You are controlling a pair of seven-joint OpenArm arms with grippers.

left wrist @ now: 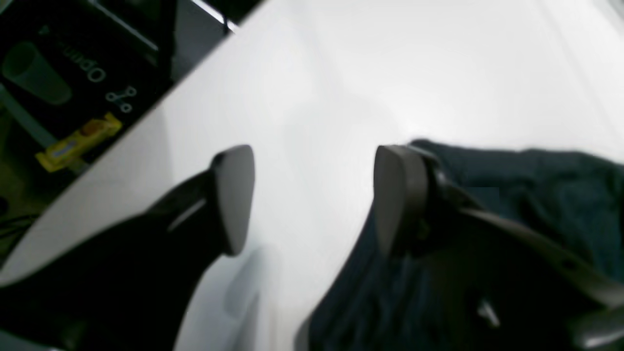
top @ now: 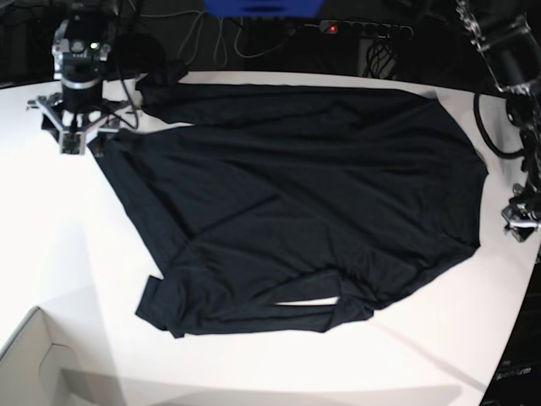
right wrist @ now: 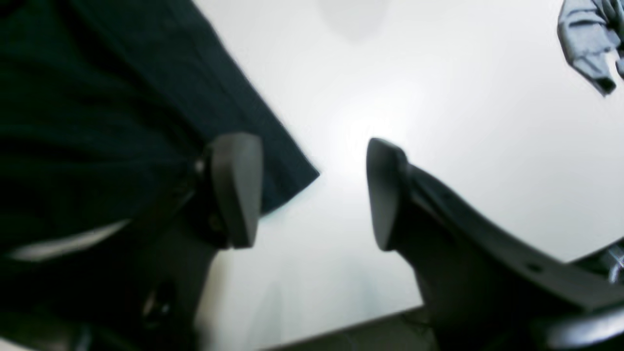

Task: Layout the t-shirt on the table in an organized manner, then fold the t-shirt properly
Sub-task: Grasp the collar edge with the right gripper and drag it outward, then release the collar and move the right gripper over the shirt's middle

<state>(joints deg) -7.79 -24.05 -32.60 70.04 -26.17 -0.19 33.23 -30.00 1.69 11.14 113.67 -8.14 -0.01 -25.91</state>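
- White counter — black t-shirt spread across its middle.
- Left end effector released, at the shirt's edge.
- Right end effector released — beside a corner, gripping nothing.

Base cam sits high, looking straight down on the whole smooth white table and the spread-out wrinkly black fabric t-shirt. Both wrist cams ride super close behind their fingers, each catching a shirt edge plus bare tabletop.
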